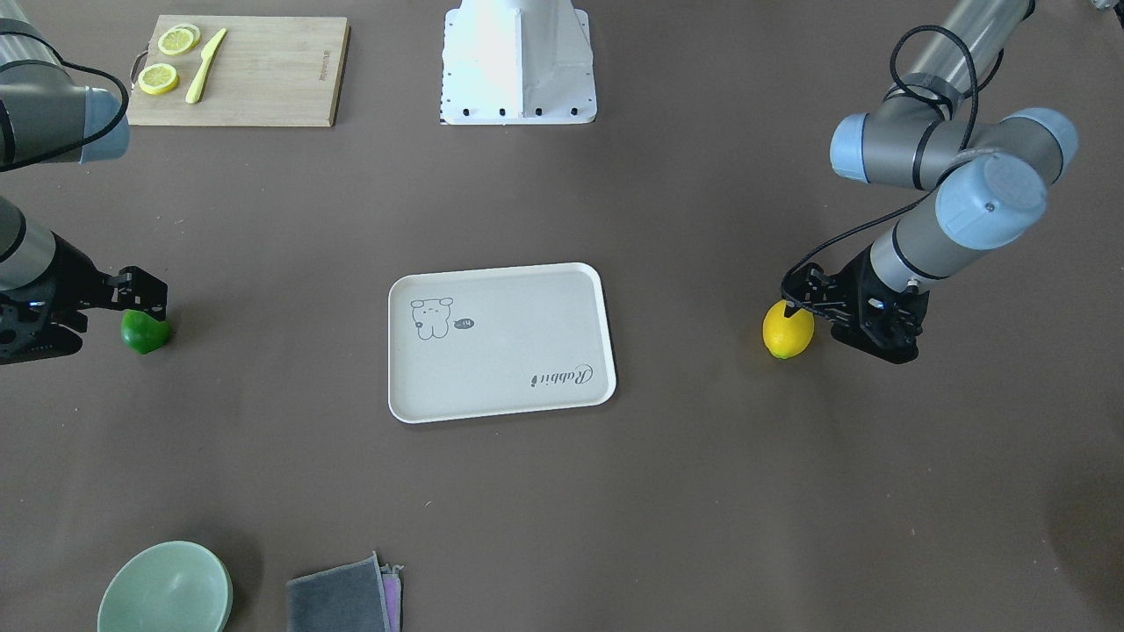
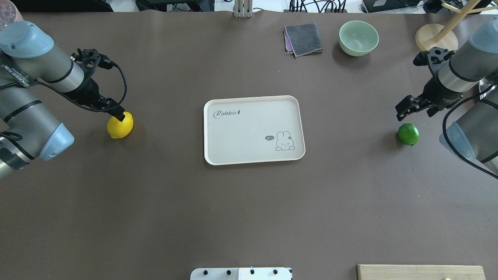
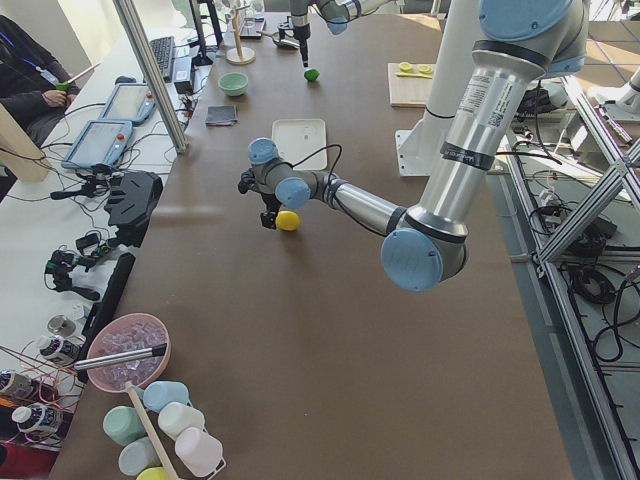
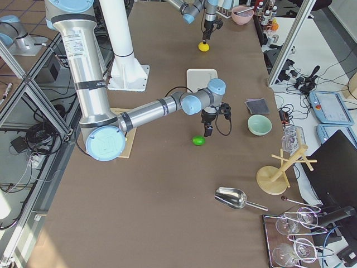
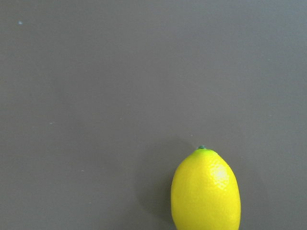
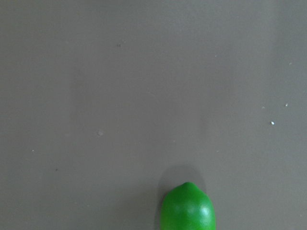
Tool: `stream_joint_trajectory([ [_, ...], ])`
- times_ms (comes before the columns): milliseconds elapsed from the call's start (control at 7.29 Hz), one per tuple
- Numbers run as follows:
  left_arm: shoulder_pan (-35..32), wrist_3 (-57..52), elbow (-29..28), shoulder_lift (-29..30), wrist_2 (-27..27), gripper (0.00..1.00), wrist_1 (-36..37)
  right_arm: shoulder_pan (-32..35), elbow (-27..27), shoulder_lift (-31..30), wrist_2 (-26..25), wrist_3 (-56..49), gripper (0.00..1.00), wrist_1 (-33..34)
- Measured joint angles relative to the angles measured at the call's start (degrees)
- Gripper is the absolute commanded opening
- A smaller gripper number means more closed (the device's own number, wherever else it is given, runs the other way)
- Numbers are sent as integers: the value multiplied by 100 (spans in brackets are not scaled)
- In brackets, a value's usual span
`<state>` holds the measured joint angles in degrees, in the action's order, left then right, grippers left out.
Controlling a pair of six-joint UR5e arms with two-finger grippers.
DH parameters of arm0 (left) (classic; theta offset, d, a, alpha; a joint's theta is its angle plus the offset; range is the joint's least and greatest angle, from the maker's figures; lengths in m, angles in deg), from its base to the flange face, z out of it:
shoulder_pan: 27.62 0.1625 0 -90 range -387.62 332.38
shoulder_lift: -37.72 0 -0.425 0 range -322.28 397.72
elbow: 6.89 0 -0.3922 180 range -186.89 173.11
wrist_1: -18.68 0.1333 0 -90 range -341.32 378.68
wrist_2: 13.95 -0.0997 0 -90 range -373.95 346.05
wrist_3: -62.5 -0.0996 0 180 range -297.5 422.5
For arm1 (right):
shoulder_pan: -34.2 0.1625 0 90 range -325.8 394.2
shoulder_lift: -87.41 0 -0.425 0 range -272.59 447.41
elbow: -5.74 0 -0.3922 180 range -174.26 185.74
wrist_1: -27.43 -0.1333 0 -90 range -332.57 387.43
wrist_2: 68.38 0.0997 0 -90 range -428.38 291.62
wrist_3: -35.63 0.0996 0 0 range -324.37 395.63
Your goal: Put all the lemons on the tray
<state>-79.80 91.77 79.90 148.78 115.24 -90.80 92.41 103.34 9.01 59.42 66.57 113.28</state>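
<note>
The left gripper (image 2: 119, 115) reaches in from the left side of the table (image 2: 249, 217), its wrist bent downward, and its tip is right at the top of the yellow lemon (image 2: 120, 125). That lemon lies on the bare table surface, well apart from the tray (image 2: 253, 128). The gripper's jaws stand wide open; the wrist view shows only the lemon low in the frame. The right gripper (image 2: 404, 111) angles down from the right side and hangs just above the green lemon (image 2: 408, 134), which also lies on the table, well to the tray's right. Its jaws are wide open too. The tray sits in the middle with open tabletop between it and each lemon. A bowl (image 2: 358, 37) and a folded cloth (image 2: 303, 39) lie by the far edge, and a cutting board (image 1: 263, 70) lies near the robot's base on its right.
</note>
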Motion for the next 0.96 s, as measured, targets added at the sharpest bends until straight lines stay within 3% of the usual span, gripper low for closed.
stream_joint_trajectory([
  [686, 252, 696, -182, 25, -8, 97, -204, 6, -15, -8, -11, 0, 100, 3],
  [824, 284, 718, -220, 22, -8, 79, -205, 4, -19, -8, -15, 0, 100, 3],
  [961, 314, 728, -262, 21, -8, 52, -204, 5, -21, -9, -17, 0, 100, 3],
])
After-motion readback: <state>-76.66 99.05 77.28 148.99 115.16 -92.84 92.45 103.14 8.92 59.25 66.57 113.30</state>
